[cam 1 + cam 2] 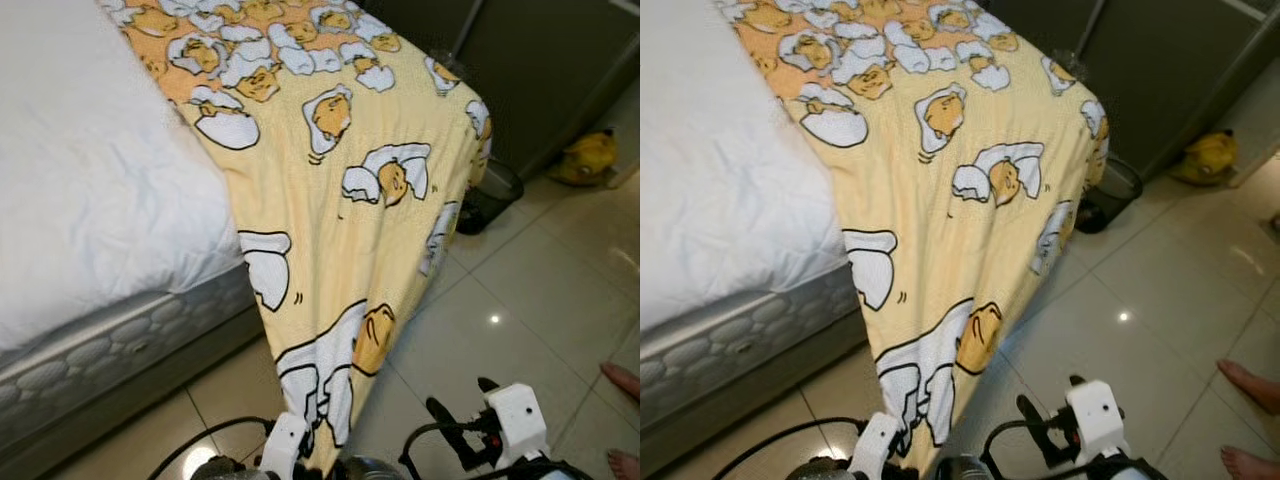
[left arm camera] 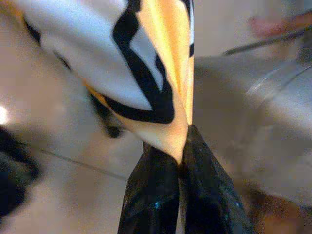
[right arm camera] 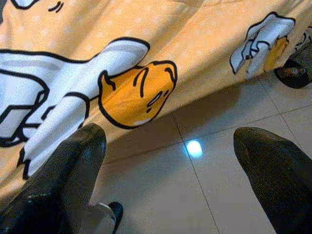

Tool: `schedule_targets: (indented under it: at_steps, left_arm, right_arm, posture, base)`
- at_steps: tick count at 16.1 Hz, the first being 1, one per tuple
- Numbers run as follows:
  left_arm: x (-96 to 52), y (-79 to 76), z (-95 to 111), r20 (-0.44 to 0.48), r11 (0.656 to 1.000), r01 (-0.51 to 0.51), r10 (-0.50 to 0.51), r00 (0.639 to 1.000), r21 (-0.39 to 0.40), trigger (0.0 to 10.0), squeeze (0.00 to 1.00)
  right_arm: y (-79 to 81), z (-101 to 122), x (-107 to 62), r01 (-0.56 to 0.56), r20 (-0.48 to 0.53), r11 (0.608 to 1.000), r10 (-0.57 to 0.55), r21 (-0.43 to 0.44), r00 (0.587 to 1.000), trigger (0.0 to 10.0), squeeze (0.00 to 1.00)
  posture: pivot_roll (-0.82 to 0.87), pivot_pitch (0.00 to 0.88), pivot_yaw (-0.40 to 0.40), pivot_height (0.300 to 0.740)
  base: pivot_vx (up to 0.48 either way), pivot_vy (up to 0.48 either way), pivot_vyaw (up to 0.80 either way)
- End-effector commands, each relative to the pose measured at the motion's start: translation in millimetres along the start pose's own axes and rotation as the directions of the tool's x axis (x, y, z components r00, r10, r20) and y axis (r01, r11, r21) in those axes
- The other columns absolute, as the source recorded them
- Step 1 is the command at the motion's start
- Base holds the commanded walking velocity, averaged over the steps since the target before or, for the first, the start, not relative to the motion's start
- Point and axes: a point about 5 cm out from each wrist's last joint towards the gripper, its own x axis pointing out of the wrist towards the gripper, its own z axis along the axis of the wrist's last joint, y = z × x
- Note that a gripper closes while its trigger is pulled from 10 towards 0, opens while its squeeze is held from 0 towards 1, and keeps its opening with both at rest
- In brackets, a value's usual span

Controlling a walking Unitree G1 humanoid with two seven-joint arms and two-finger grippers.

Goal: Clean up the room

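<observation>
The left tool point(image 2: 181, 161) is clenched on the bottom corner of a yellow cartoon-egg blanket point(image 1: 340, 200), its two black fingers point(image 2: 151, 195) pressed together with the fabric pinched between the tips; the left wrist view gives this close up. In the head views that corner hangs at about 6 o'clock, low by the robot's left arm. The right tool point(image 3: 170, 146) is released, its fingers wide apart over the tiled floor point(image 1: 480, 330) just beside the blanket's hanging edge. The blanket drapes from the bed's white mattress point(image 1: 80, 190) down toward the floor. At 2 o'clock stand a dark mesh bin point(image 1: 490, 195) and a yellow plush toy point(image 1: 585, 157). A person's bare feet point(image 1: 1250, 385) show at 4 o'clock.
</observation>
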Motion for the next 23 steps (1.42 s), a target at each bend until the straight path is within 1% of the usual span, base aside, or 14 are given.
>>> schedule_targets:
  at_steps: [1, 2, 4, 7, 8, 9, 10, 12, 13, 15, 18, 19, 21, 23]
  left_arm:
    - [27.8, -80.8, 26, 0.056, 0.991, 0.131, -0.132, 0.990, 0.010, 10.0, 0.76]
    - [28.6, -84.7, 24, 0.036, 0.988, 0.154, -0.154, 0.987, -0.013, 10.0, 1.00]
    - [28.9, -108.6, 5, -0.048, 0.940, 0.295, -0.307, 0.950, -0.172, 10.0, 1.00]
    - [28.9, -119.0, 12, -0.014, 0.887, 0.389, -0.405, 0.914, -0.248, 10.0, 1.00]
    - [29.2, -108.9, 26, 0.036, 0.928, 0.356, -0.354, 0.935, -0.113, 10.0, 1.00]
    - [22.5, -80.4, 63, 0.222, 0.974, 0.149, -0.185, 0.957, 0.170, 10.0, 1.00]
    - [18.2, -71.8, 76, 0.295, 0.973, 0.079, -0.142, 0.945, 0.216, 10.0, 1.00]
    - [-15.6, -18.8, 139, 0.594, 0.972, -0.197, 0.082, 0.800, 0.131, 10.0, 1.00]
    - [-21.6, -10.4, 147, 0.624, 0.970, -0.225, 0.124, 0.772, 0.086, 10.0, 1.00]
    - [-58.2, 33.1, 192, 0.732, 0.925, -0.355, 0.335, 0.593, -0.136, 10.0, 1.00]
    - [-100.5, 50.2, 226, 0.830, 0.890, -0.390, 0.394, 0.396, -0.237, 10.0, 1.00]
    - [-102.8, 48.9, 229, 0.838, 0.895, -0.390, 0.375, 0.396, -0.217, 10.0, 0.00]
    - [-95.4, 51.7, 228, 0.806, 0.864, -0.456, 0.421, 0.417, -0.215, 10.0, 0.00]
    - [-85.2, 67.5, 217, 0.699, 0.819, -0.452, 0.552, 0.455, -0.352, 10.0, 0.00]
  right_arm:
    - [-3.6, -4, -4.2, 0.012, -0.011, 1.000, -0.012, -0.004, 1.000, 10.0, 0.00]
    - [-4.8, -2, -4.6, 0.026, 0.001, 1.000, -0.026, 0.002, 1.000, 10.0, 0.00]
    - [-9.3, -1, -7.1, 0.054, 0.011, 0.998, -0.054, 0.021, 0.998, 10.0, 0.00]
    - [-9.2, -5, -8.2, 0.058, 0.001, 0.998, -0.058, 0.032, 0.998, 10.0, 0.00]
    - [-9.0, -5, -6.1, 0.060, 0.004, 0.997, -0.060, 0.037, 0.998, 10.0, 0.00]
    - [-13.3, 7, 1.2, 0.092, 0.057, 0.995, -0.094, 0.046, 0.994, 10.0, 0.00]
    - [-15.1, 12, 4.8, 0.103, 0.078, 0.993, -0.107, 0.051, 0.991, 10.0, 0.00]
    - [-27.3, 59, 33.5, 0.169, 0.249, 0.984, -0.179, 0.059, 0.952, 10.0, 0.00]
    - [-29.1, 67, 38.2, 0.178, 0.274, 0.982, -0.188, 0.064, 0.943, 10.0, 0.00]
    - [-43.3, 104, 61.3, 0.227, 0.387, 0.968, -0.252, 0.111, 0.887, 10.0, 0.00]
    - [-63.8, 121, 76.7, 0.309, 0.417, 0.924, -0.378, 0.224, 0.827, 10.0, 0.00]
    - [-65.1, 123, 82.6, 0.322, 0.413, 0.914, -0.400, 0.246, 0.818, 10.0, 0.00]
    - [-62.2, 122, 90.2, 0.325, 0.408, 0.911, -0.405, 0.252, 0.818, 10.0, 0.00]
    - [-52.9, 117, 96.7, 0.294, 0.405, 0.931, -0.360, 0.217, 0.841, 10.0, 0.00]
  posture:
    - [-0.13, 0.121, -0.170, 0.740]
    - [-0.13, 0.123, -0.167, 0.740]
    - [-0.13, 0.126, -0.161, 0.740]
    - [-0.13, 0.133, -0.158, 0.740]
    - [-0.12, 0.130, -0.154, 0.740]
    - [-0.10, 0.116, -0.145, 0.740]
    - [-0.10, 0.110, -0.142, 0.740]
    - [-0.06, 0.031, -0.105, 0.740]
    - [-0.06, 0.031, -0.105, 0.740]
    - [-0.02, 0.000, -0.068, 0.740]
    - [0.02, 0.000, -0.026, 0.740]
    - [0.03, 0.000, -0.014, 0.740]
    - [0.03, 0.000, -0.013, 0.740]
    - [0.02, 0.000, -0.014, 0.740]
  base:
    - [0.000, 0.000, 0.00]
    - [0.000, 0.000, 0.00]
    - [0.000, 0.000, 0.00]
    - [0.000, 0.000, 0.00]
    - [0.000, 0.000, 0.00]
    - [0.000, 0.000, 0.00]
    - [0.000, 0.000, 0.00]
    - [0.000, 0.000, 0.00]
    - [0.000, 0.000, 0.00]
    - [0.000, 0.000, 0.00]
    - [0.000, -0.160, 0.00]
    - [0.281, -0.386, 0.55]
    - [0.281, -0.386, 0.52]
    - [0.281, -0.386, 0.42]
